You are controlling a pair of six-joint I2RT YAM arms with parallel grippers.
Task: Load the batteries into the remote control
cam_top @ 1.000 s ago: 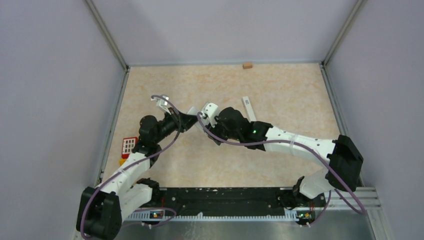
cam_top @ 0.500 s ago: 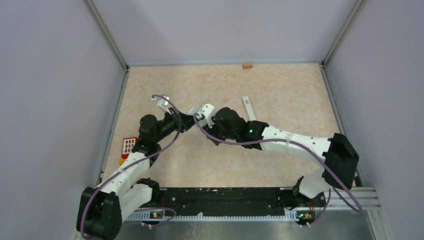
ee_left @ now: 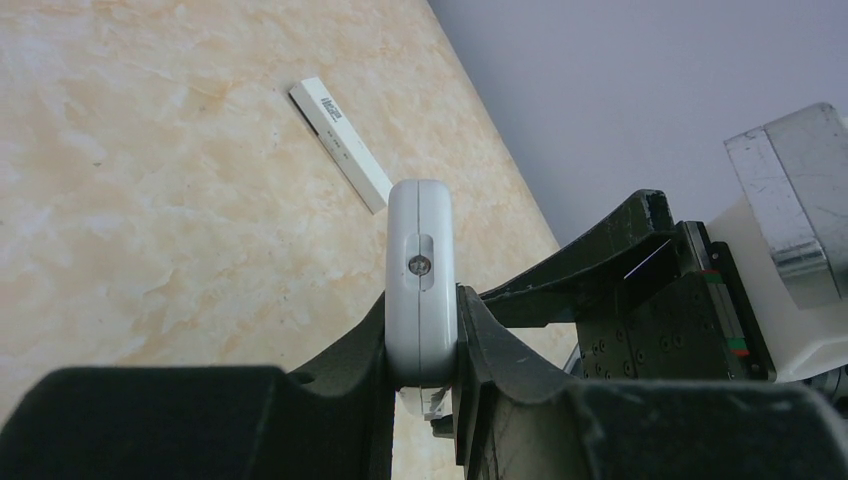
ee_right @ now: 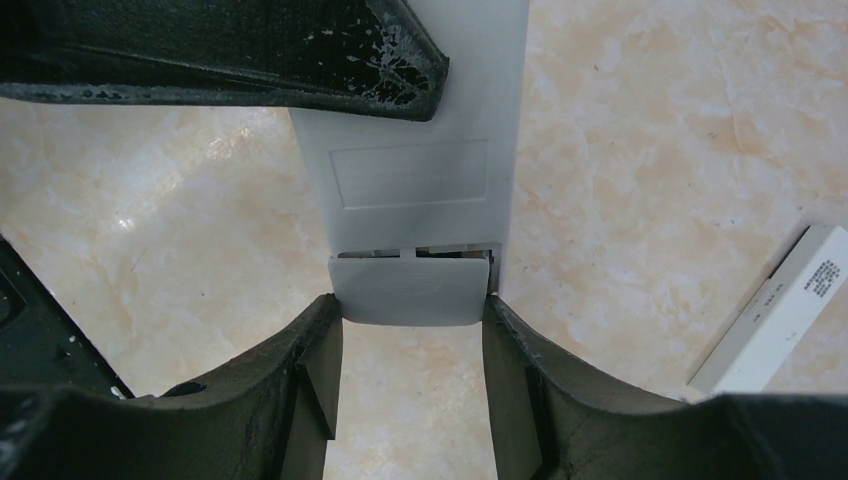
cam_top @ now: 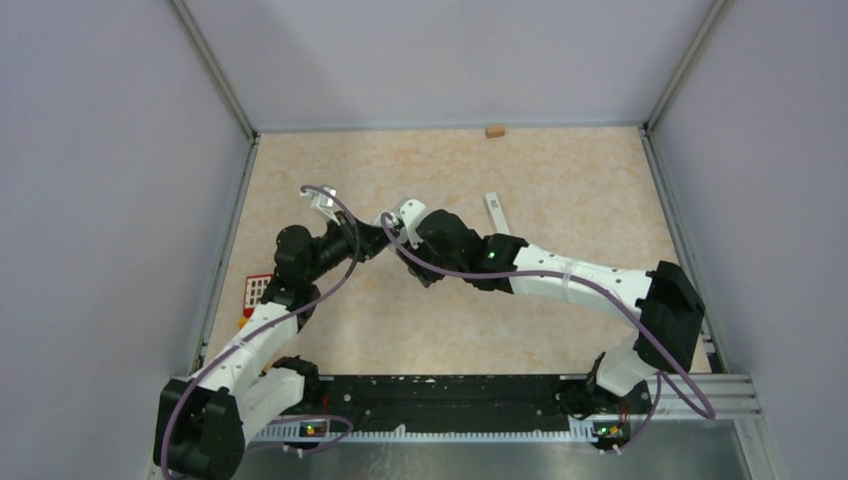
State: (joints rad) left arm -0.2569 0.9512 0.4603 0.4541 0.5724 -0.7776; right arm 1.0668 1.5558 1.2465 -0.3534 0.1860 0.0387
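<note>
From above, the left hand and right hand meet left of a slim white bar on the beige table. The left wrist view shows the left hand clamping a white plastic remote control edge-up, nearer than the bar. In the right wrist view, the right hand pinches the remote's cover end, left of the bar.

pale grey remote control, marbled beige table

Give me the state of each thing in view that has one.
left gripper: shut on white remote, off the table.
white remote: held edge-on, back facing right wrist camera.
battery cover: partly slid off, gap at seam.
right gripper: shut on battery cover's sides.
slim white stick: flat on table, untouched.
red keypad: flat by left table edge.
batteries: not visible.
</note>
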